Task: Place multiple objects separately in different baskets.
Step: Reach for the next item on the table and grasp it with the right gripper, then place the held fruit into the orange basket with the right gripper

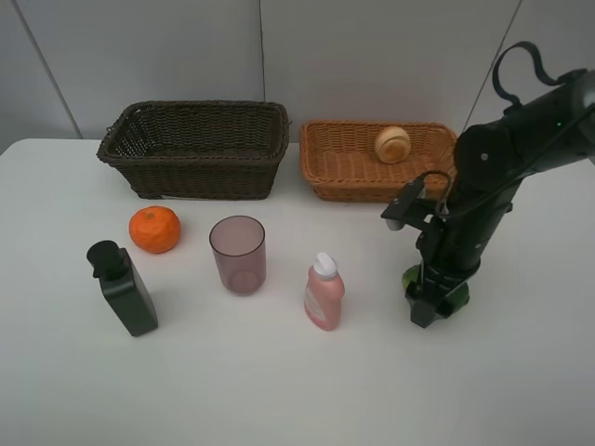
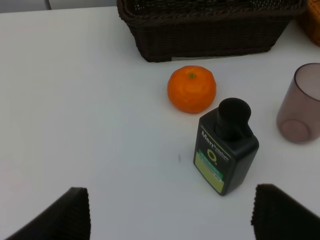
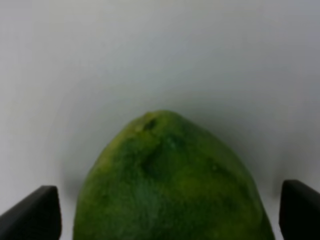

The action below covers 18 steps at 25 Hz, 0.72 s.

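Green fruit [image 3: 170, 185] between wide right jaws; left jaws wide; black bottle [image 2: 225, 150] reads "Mentholatum".

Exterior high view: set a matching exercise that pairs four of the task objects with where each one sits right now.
Things:
1. bread roll
2. green fruit
3. mandarin
4. pink bottle

Places:
A. between the open fingers of the right gripper
B. in front of the dark basket
C. inside the light basket
D. upright, between the cup and the right gripper

Pairs: 1-C, 2-A, 3-B, 4-D
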Motion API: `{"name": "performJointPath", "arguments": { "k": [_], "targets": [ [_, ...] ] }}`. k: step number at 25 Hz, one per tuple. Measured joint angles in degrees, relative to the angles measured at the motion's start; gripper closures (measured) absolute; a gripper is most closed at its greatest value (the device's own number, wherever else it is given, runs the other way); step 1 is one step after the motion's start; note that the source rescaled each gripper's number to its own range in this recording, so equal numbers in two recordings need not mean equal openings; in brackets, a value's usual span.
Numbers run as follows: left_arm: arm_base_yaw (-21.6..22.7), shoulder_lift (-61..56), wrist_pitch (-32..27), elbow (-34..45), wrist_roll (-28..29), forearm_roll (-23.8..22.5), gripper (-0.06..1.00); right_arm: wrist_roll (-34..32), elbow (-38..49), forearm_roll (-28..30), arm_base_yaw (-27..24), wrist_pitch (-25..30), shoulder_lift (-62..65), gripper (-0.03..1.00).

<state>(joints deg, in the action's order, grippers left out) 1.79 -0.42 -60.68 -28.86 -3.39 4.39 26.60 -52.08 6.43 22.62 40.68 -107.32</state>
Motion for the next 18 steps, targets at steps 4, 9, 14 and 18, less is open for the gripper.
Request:
{"name": "performJointPath", "arguments": {
  "k": [4,9,14,18],
  "targets": [
    [0.0,0.0,0.0,0.0,0.0,0.0,0.10,0.0,0.0,0.0,0.0,-0.6,-0.5,0.08],
    [0.0,0.0,0.0,0.0,0.0,0.0,0.10,0.0,0.0,0.0,0.0,-0.8,-0.7,0.35],
    [0.0,0.0,0.0,0.0,0.0,0.0,0.10,-0.1,0.0,0.0,0.0,-0.5,-0.7,0.46],
    [0.0,0.0,0.0,0.0,0.0,0.0,0.10,-0.1,0.0,0.0,0.0,-0.2,-0.7,0.46]
  ]
}}
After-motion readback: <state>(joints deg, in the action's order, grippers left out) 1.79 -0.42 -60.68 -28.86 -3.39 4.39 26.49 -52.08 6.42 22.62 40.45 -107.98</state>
